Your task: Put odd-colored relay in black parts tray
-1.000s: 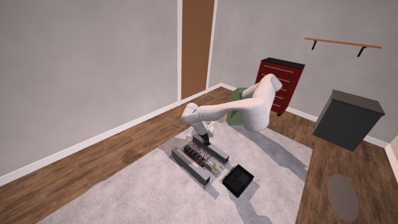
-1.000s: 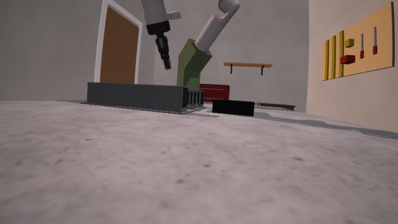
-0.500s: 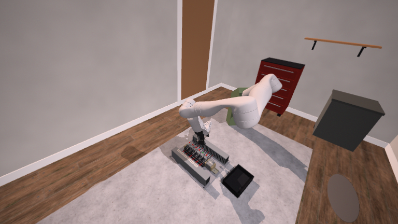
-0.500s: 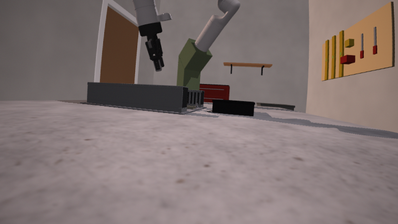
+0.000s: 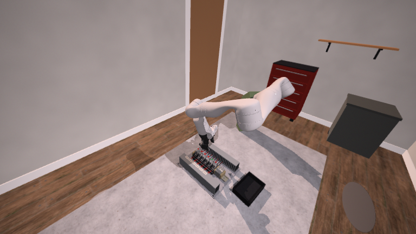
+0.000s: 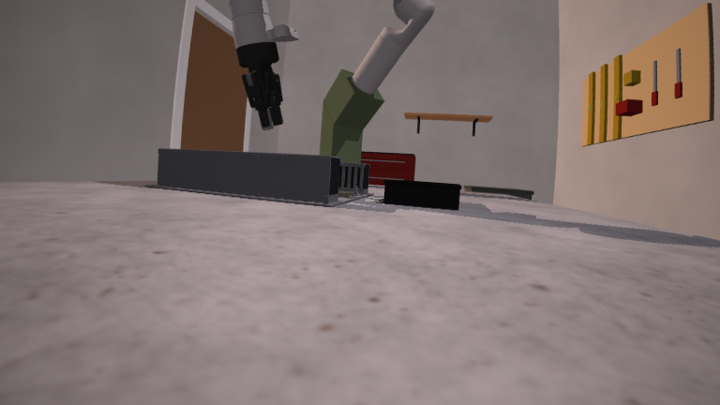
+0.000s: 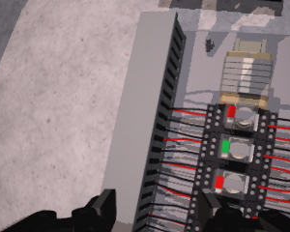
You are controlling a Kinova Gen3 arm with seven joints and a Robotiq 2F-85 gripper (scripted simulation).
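My open black two-finger tool (image 5: 204,147) (image 6: 270,126) (image 7: 157,202) hangs off to one side of the clear green-buttoned box relay (image 7: 237,149), whose long axis runs crosswise to its socket row.

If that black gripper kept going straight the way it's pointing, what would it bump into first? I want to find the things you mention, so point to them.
Probably the long grey slotted channel (image 5: 227,155) (image 6: 366,177) (image 7: 140,87), whose slotted edge shows between the gripper's (image 5: 205,148) (image 6: 270,126) (image 7: 157,208) fingers, though depth is unclear.
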